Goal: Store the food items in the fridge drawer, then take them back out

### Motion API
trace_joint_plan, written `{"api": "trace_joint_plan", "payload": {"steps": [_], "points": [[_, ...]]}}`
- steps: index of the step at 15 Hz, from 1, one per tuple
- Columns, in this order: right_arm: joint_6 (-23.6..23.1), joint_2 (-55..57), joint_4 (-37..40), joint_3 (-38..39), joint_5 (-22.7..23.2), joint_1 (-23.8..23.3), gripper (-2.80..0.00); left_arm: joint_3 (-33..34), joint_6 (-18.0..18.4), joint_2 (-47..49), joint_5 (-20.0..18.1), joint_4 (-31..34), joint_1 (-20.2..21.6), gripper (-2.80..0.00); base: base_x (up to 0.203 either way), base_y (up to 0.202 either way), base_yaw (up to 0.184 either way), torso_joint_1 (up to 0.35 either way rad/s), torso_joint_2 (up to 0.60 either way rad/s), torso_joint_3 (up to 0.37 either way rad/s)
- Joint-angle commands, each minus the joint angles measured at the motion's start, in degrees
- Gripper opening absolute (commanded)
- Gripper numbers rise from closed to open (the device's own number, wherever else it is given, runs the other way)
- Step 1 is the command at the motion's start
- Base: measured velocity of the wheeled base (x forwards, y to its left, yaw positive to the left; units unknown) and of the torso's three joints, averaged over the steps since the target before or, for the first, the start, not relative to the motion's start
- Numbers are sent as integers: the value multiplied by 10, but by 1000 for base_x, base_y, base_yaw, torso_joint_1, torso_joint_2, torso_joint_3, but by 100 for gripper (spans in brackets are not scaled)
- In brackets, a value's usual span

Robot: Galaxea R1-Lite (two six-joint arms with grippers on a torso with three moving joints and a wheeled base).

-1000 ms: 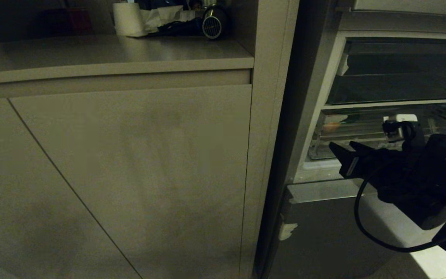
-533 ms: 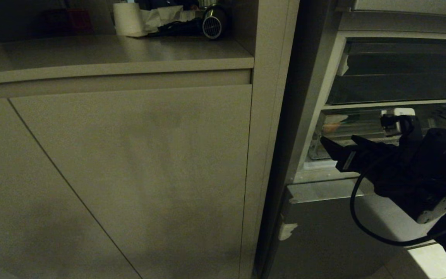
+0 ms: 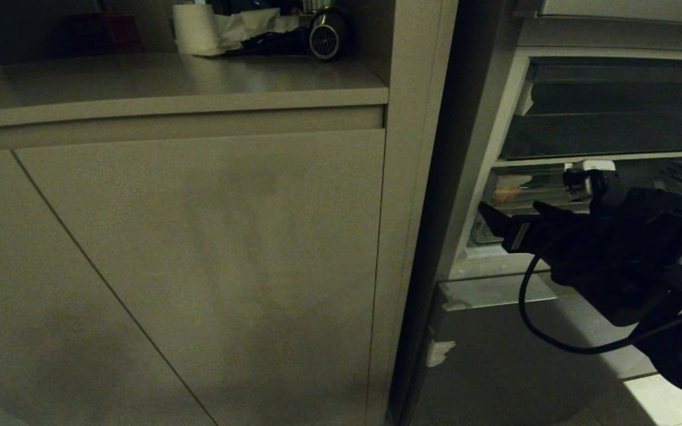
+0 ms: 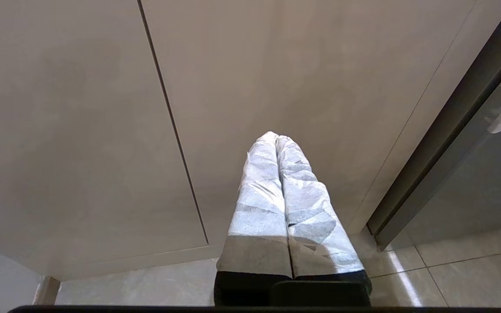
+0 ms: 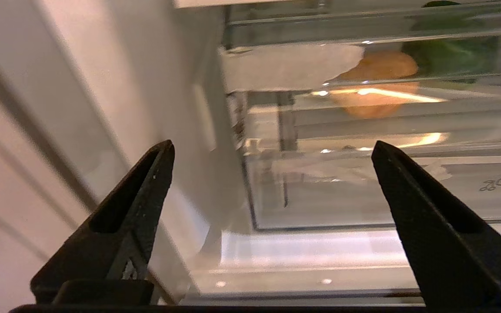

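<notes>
Marking: two small dark looped characters on the clear fridge drawer (image 5: pixel 363 187), seen in the right wrist view.
Orientation: the marking appears upside down or mirrored in that view.
Reading: uncertain; it resembles "20" or "02", and could be a pair of symbols. No firm reading is possible.
Head view: no legible text, label, brand or number on the cabinet fronts, the counter, the items on the counter or the fridge interior.
Left wrist view: no legible text on the cabinet, floor or fridge panel.
Other signs: none legible in any view.
</notes>
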Motion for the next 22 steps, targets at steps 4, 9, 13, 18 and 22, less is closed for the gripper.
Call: {"api": "trace_joint_plan", "payload": {"steps": [4,9,13,18,22], "points": [[2,17,-2,-11,-24,0,0,0,0,0,0,0,0,-280,0,0,0,0,0,0],[-1,19,-2,-18,-44,0,0,0,0,0,0,0,0,-280,0,0,0,0,0,0],[-1,28,-2,-29,-73,0,0,0,0,0,0,0,0,-280,0,0,0,0,0,0],[-1,44,-2,-46,-100,0,0,0,-1,0,0,0,0,-280,0,0,0,0,0,0],[-2,44,-2,-45,-115,0,0,0,0,0,0,0,0,-280,0,0,0,0,0,0]]}}
